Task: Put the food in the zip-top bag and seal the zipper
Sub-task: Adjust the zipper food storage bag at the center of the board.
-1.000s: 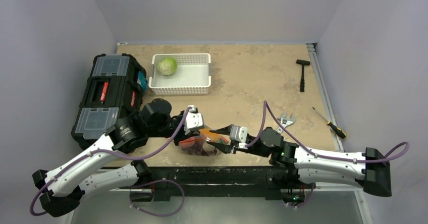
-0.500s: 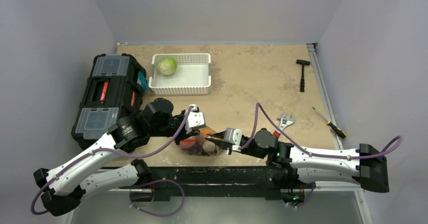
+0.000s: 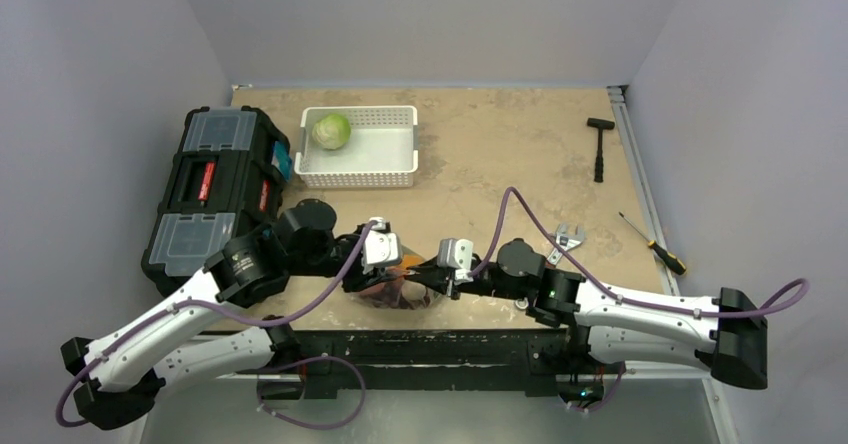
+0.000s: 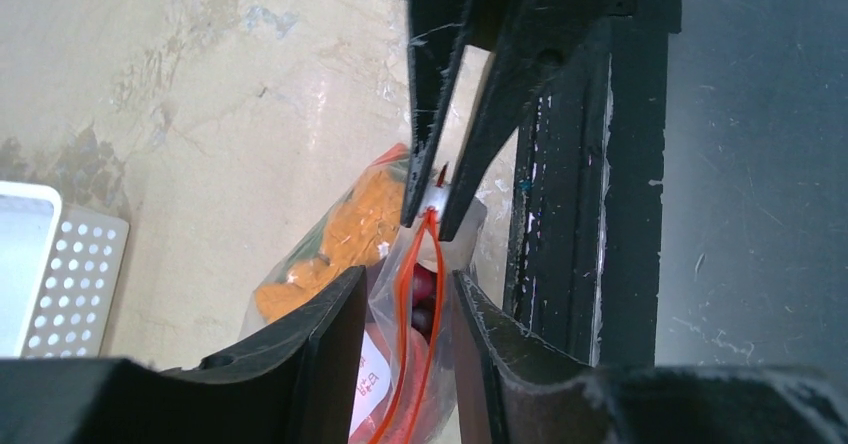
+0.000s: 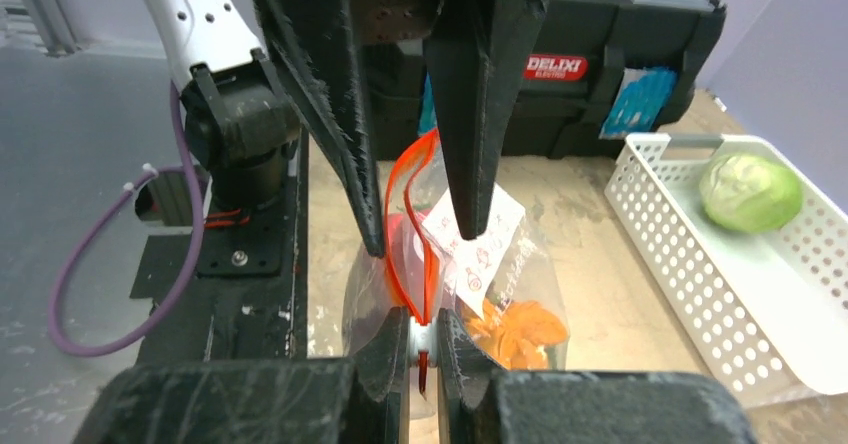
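**Zipper strung between both jaws at the near table edge**

Closest to me, my right gripper [image 5: 424, 326] is clenched on one end of the zipper [image 5: 392, 219], at a corner of the zip-top bag [image 5: 480, 254]. The bag sits at the near edge of the table [image 3: 500, 154], between the arms, with an orange carrot [image 5: 520, 329] inside. From that pinch the strip's long axis runs straight toward my left gripper [image 4: 407, 282], whose jaws are released and straddle it. So I judge the left is the one to close and run along it. The two lips bow apart midway; how much is mated I cannot tell. Farther back, a green head [image 3: 331, 130] lies in the white basket [image 3: 358, 177], well apart.
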